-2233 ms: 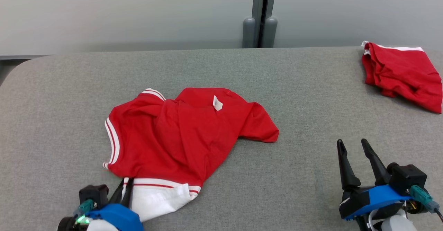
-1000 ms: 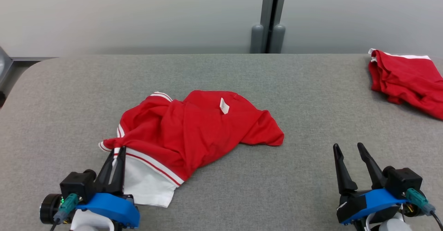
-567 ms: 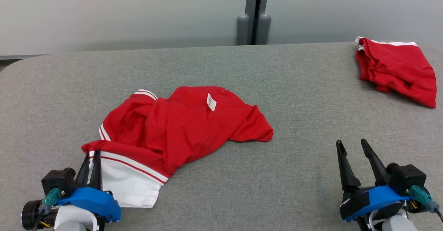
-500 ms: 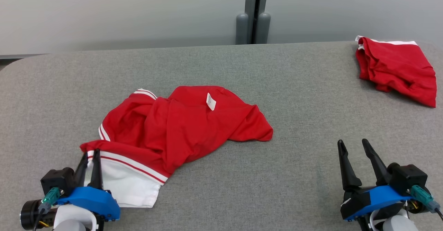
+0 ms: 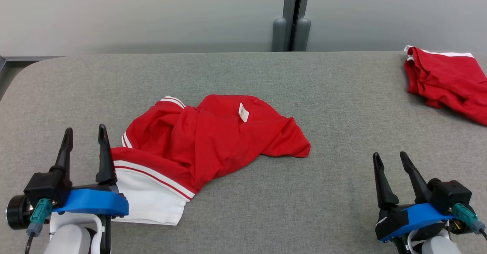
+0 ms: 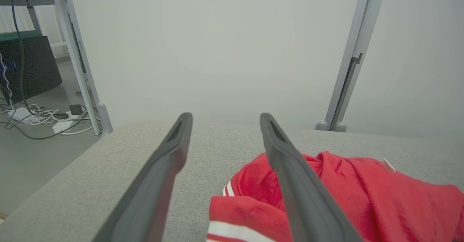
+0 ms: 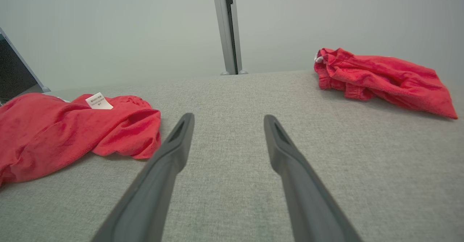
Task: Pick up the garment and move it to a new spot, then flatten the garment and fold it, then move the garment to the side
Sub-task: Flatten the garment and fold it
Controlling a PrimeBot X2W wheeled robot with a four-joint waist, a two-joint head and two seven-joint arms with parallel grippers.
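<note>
A crumpled red garment (image 5: 213, 139) with white stripes and a white panel lies at the centre-left of the grey table (image 5: 342, 113); a white label sits on top of it. My left gripper (image 5: 84, 131) stands open just left of its striped edge, holding nothing. In the left wrist view the garment (image 6: 344, 191) lies to the right of the open fingers (image 6: 170, 151). Near the table's front right, my right gripper (image 5: 390, 156) is open and empty, well clear of the garment (image 7: 72, 129).
A second red garment (image 5: 449, 82) lies bunched at the table's far right corner, also in the right wrist view (image 7: 380, 78). A grey post (image 5: 291, 16) rises behind the table. Left of the table stands a frame leg (image 6: 78, 57) with cables (image 6: 43, 117) on the floor.
My left gripper let go of the garment's striped edge, opened wide and drew slightly left of it. The garment stays rumpled on the table. The right gripper held still.
</note>
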